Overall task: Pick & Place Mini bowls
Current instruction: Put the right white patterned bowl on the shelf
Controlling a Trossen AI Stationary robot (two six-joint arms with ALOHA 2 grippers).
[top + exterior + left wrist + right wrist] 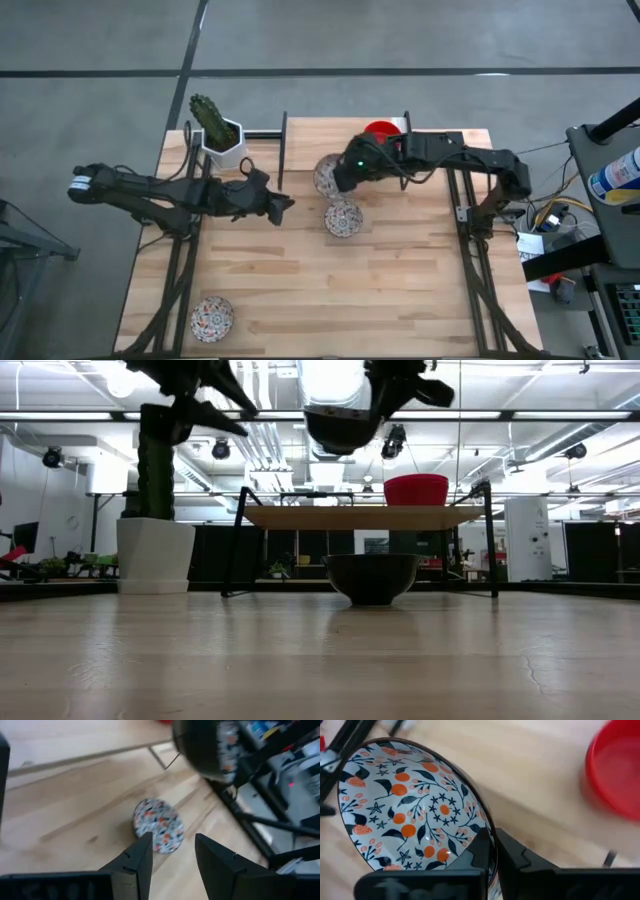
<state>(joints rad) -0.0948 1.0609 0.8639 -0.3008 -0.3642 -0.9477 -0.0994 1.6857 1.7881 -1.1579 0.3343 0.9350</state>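
Pale wooden tabletop (400,290) below, the right gripper (492,852) pinches a floral mini bowl's (410,805) rim aloft near the raised shelf (360,517); keep it level, lowering gently. Left gripper (172,857) moves, fingers parted.

The patterned bowl (412,805) shows white inside with orange fruit, dark blue leaves and small stars, under a dark rim. Near it a plain glossy red bowl (615,772). Two more floral bowls, one (343,219) just beside the first, another (212,318) well apart, sit on pale wood-grain surface (400,290).
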